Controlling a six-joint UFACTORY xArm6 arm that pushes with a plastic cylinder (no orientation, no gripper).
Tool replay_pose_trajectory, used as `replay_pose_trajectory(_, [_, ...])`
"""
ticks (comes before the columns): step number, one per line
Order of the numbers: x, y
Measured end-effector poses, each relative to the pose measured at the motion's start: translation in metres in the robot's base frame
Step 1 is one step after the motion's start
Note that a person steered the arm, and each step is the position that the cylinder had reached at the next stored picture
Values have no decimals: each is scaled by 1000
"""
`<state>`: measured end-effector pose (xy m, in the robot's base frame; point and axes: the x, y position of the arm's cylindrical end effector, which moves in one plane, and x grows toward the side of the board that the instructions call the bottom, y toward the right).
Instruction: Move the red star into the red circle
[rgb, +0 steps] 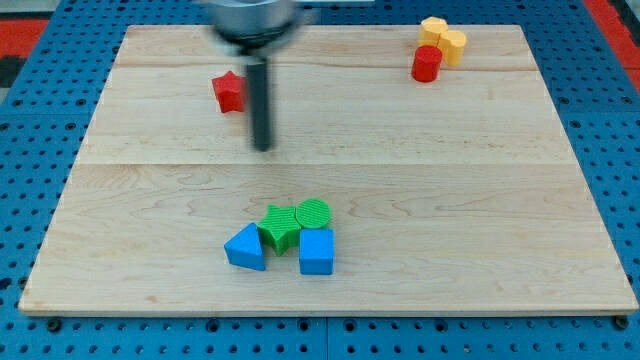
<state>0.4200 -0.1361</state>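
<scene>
The red star (229, 91) lies on the wooden board (480, 200) at the view's upper left. The red circle (427, 63), a short cylinder, stands at the view's upper right, far from the star. My tip (263, 146) moves low over the board just right of and below the red star, a small gap apart from it. The dark rod rises from the tip to the blurred arm at the view's top.
Two yellow blocks (443, 38) sit touching the red circle on its upper right. Near the view's bottom centre lies a cluster: a green star (279, 228), a green circle (312, 213), a blue triangle (246, 248) and a blue cube (316, 251).
</scene>
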Motion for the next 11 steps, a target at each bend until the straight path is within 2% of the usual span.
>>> replay_pose_trajectory(1, [-50,-93])
replay_pose_trajectory(2, [-75,-44])
replay_pose_trajectory(3, [-79,62])
replay_pose_trajectory(4, [-133,83])
replay_pose_trajectory(5, [-99,14])
replay_pose_trajectory(6, [-154,-2])
replay_pose_trajectory(7, [-179,62])
replay_pose_trajectory(8, [-174,122])
replay_pose_trajectory(9, [-164,79])
replay_pose_trajectory(10, [-149,143])
replay_pose_trajectory(11, [-127,172])
